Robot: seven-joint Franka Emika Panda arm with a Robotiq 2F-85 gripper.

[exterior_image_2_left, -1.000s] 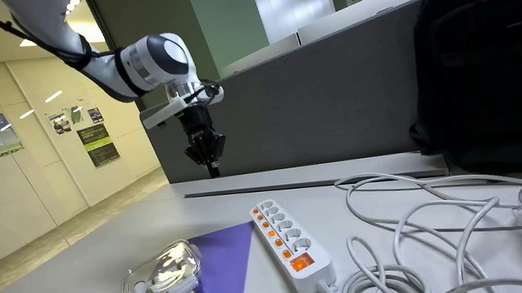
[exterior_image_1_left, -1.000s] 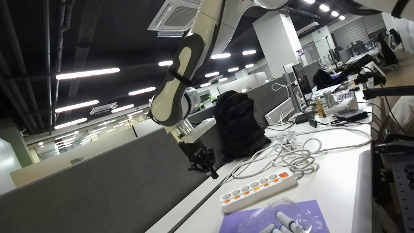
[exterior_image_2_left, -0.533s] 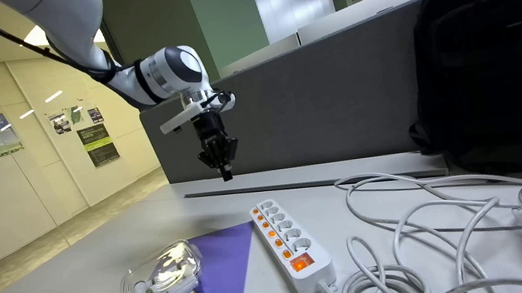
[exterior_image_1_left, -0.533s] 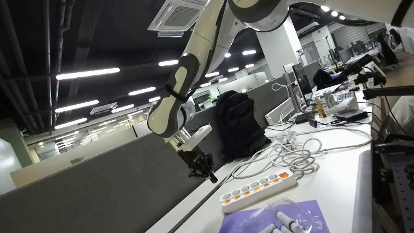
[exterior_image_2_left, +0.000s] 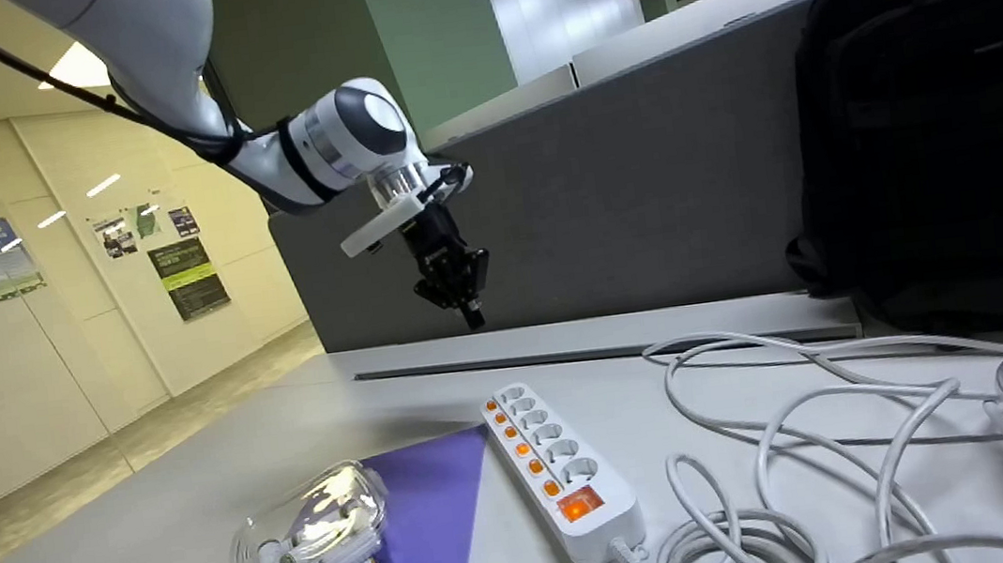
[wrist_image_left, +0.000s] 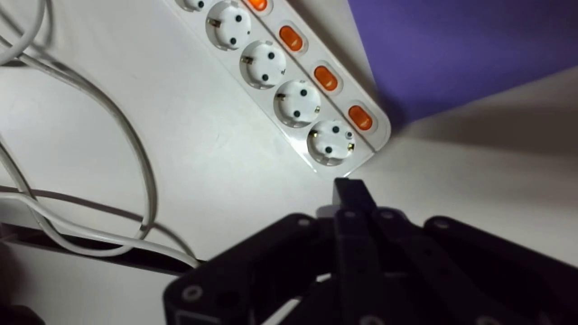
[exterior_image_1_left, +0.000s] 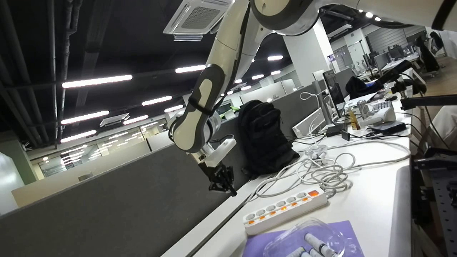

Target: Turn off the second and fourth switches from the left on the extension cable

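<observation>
Extension cable [exterior_image_2_left: 556, 464], in an exterior view: on the counter [exterior_image_2_left: 200, 457], just beside the purple sheet [exterior_image_2_left: 438, 515], its switches [exterior_image_2_left: 523, 449] along the side facing that sheet. In an exterior view, the gripper [exterior_image_1_left: 233, 193] hangs well apart from the sheet. In the wrist view its fingers [wrist_image_left: 355, 196] are pressed together on nothing. The approach seems in hand; next, the fingers likely must line up over the second switch and press; which end counts as left is unclear.
</observation>
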